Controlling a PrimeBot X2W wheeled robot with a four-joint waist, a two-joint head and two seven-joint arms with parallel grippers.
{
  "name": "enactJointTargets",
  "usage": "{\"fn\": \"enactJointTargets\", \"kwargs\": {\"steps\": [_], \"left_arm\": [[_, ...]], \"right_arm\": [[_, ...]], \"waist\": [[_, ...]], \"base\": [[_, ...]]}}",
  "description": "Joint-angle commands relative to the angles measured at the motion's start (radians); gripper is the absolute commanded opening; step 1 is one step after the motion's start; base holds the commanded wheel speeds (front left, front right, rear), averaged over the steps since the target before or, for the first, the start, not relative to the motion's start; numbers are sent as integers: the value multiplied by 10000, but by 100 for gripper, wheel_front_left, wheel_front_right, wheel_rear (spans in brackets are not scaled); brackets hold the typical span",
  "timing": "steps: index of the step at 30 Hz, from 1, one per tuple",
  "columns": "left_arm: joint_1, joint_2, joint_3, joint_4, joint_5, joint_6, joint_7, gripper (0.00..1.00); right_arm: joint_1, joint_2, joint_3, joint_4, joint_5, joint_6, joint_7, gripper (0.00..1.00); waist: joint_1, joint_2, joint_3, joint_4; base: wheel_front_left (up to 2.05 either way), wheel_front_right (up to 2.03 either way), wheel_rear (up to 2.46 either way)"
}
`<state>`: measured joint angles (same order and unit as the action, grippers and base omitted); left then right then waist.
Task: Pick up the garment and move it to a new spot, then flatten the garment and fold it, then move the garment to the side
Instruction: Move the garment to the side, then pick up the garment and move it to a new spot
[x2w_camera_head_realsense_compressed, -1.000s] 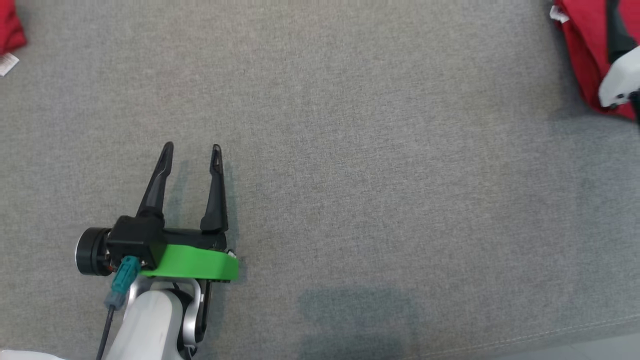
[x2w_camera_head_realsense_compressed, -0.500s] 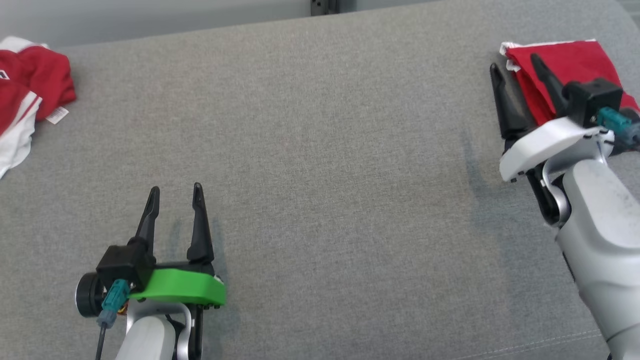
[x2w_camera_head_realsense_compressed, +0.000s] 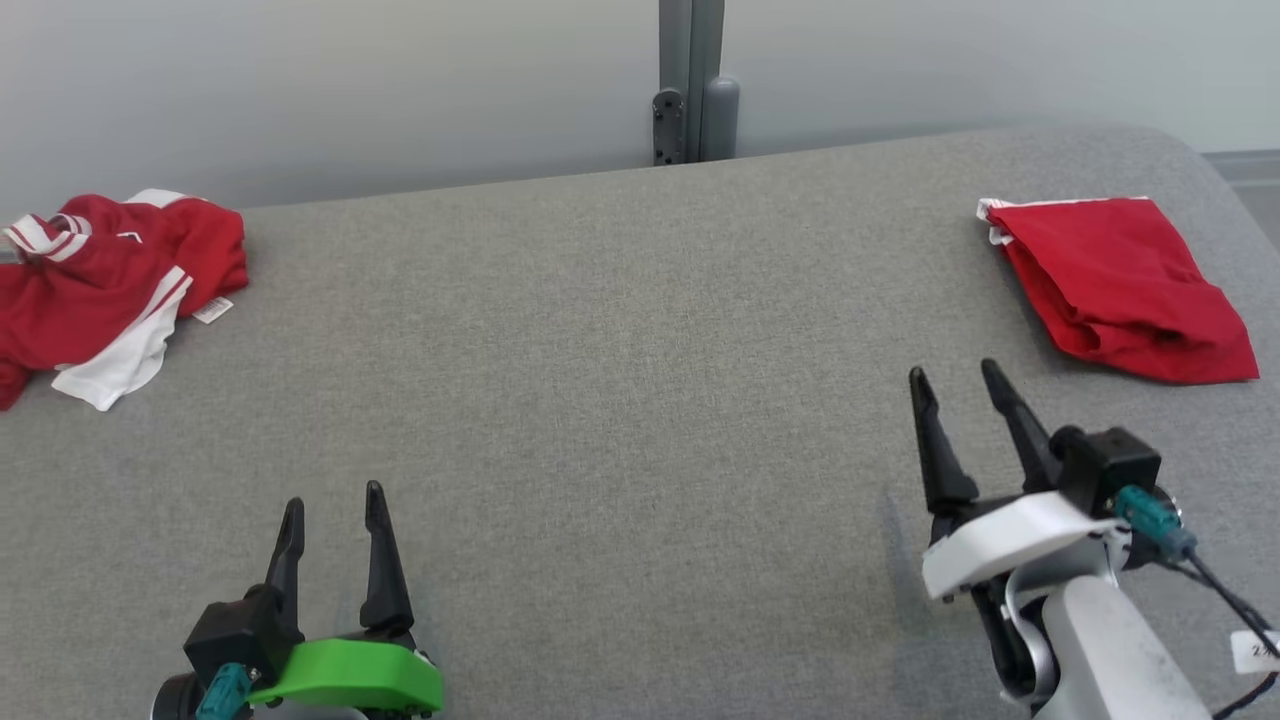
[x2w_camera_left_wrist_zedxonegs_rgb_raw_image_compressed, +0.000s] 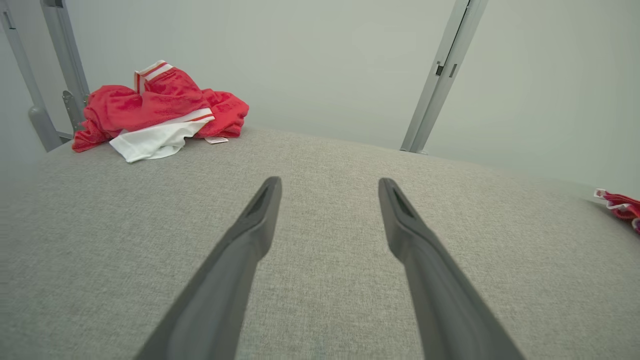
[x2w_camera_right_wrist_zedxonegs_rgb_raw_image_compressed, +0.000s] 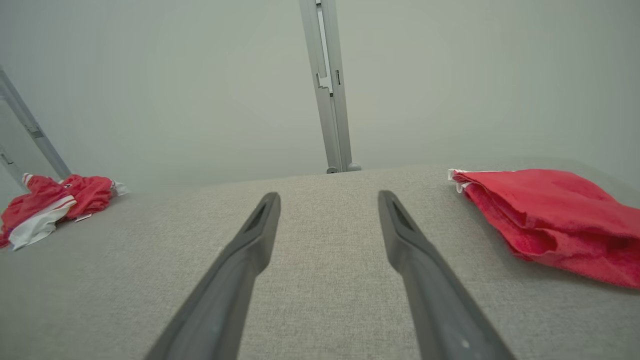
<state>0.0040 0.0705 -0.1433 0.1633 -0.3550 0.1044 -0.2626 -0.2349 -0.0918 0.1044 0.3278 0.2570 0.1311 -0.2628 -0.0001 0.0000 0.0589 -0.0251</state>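
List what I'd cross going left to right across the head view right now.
crumpled red-and-white garment → left gripper, open → grey post at the far edge → right gripper, open → folded red garment

A broad stretch of bare grey upholstered surface is being offered across the middle and the near side, where passage is being left open from left to right. The far left corner is being taken up by a crumpled red-and-white jersey, and the far right corner by a folded red garment. Reach beyond the far edge is being blocked by a pale wall and a grey metal post standing behind the middle.
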Motion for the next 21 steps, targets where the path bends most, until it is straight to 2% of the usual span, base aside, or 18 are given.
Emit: {"fn": "enactJointTargets", "kwargs": {"steps": [1, 10, 21], "left_arm": [[201, -54, 42, -36, 122, -53, -27, 100], [558, -155, 19, -91, 219, -57, -16, 100], [551, -185, 12, -30, 200, -148, -17, 100]], "right_arm": [[344, 88, 20, -164, -69, -7, -28, 100], [1490, 395, -225, -799, -732, -7, -28, 100], [1621, 409, 26, -863, -535, -7, -29, 100]], "waist": [[1, 0, -305, 173], [1, 0, -615, 224], [1, 0, -617, 162]], "base": [[0, 0, 0], [0, 0, 0], [0, 0, 0]]}}
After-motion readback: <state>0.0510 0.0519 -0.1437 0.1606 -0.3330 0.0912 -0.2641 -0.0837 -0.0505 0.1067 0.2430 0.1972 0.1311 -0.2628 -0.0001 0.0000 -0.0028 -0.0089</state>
